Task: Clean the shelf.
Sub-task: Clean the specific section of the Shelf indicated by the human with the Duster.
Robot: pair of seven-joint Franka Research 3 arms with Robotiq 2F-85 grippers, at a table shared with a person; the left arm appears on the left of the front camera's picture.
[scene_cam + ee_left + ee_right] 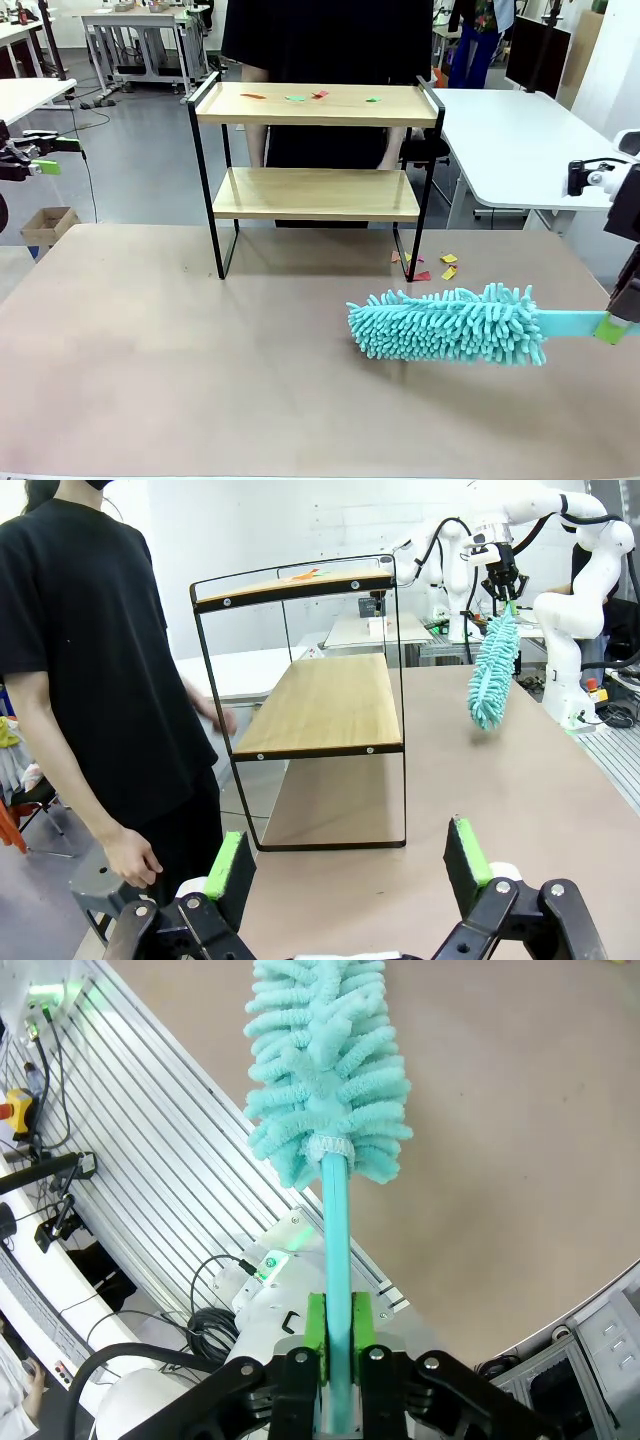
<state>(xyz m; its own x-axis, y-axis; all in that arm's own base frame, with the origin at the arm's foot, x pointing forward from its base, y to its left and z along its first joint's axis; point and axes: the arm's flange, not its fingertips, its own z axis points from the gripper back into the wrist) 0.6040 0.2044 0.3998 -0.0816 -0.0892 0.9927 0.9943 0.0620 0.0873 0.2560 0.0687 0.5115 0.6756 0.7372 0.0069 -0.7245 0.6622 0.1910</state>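
The shelf (315, 190) stands at the table's far middle, two light wooden boards in a thin black frame. Small coloured paper scraps (318, 96) lie on its top board. A teal fluffy duster (450, 325) hovers low over the table, right of centre and in front of the shelf. My right gripper (612, 328) is shut on its flat teal handle (336, 1260), with the head (325, 1070) pointing away. My left gripper (50, 157) hangs open and holding nothing off the table's left side; its green pads (228, 865) face the shelf's end (320, 700).
More scraps (425, 266) lie on the table by the shelf's front right leg. A person in black (90, 680) stands right behind the shelf. White tables (520, 140) stand beyond the far right corner. The brown table (200, 370) spreads wide in front of the shelf.
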